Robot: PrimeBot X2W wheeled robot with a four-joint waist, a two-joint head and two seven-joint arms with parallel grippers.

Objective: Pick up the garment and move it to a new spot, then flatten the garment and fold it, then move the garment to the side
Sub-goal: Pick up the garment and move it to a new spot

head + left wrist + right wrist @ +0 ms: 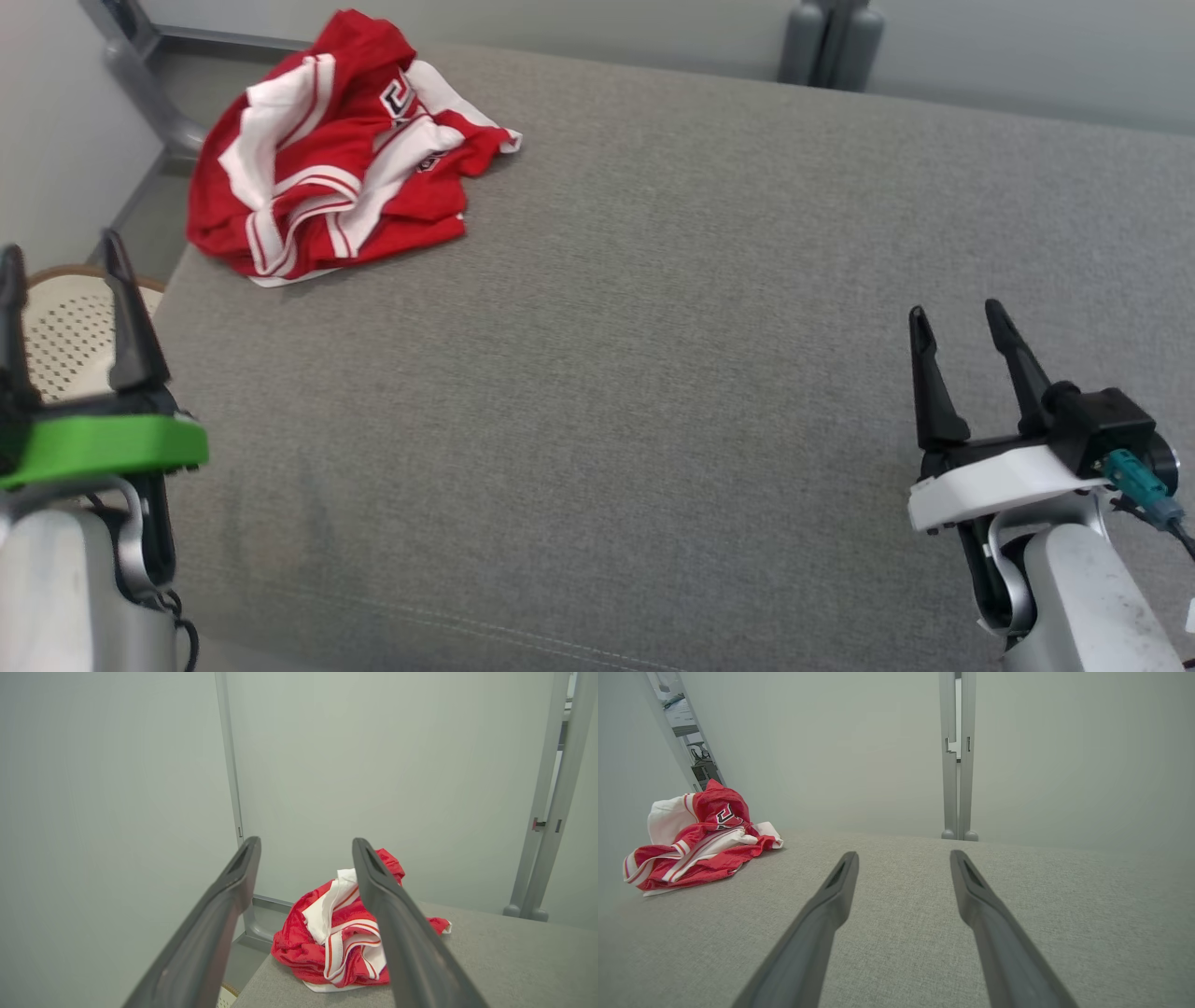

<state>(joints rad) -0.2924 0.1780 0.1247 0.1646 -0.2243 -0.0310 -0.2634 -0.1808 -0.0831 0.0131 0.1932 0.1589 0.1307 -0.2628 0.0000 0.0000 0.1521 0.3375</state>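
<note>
Garment is a crumpled red-and-white heap at the far left corner of the grey fabric surface, its left side right at the edge. It's bunched, layers over layers, with no hem or sleeve laid out clean. Looks untouched, so I'd call this the very start: pickup comes first.

Left gripper: jaws wide apart and empty. It's well short of the garment, on its near side and about level with the garment's left edge. A pale perforated basket shows behind its fingers. The left wrist view looks almost straight at the garment, which is partly hidden behind the right finger of the gripper. My read is that this arm is staged for the reach, since it's the nearer one.

Right gripper: also spread open and empty. It's well apart from the garment, far to its right and nearer the robot. In its wrist view the garment sits off to the left, and the gripper points at bare fabric. It's moving, probably to keep the stretch right of the garment free as the new spot.
</note>
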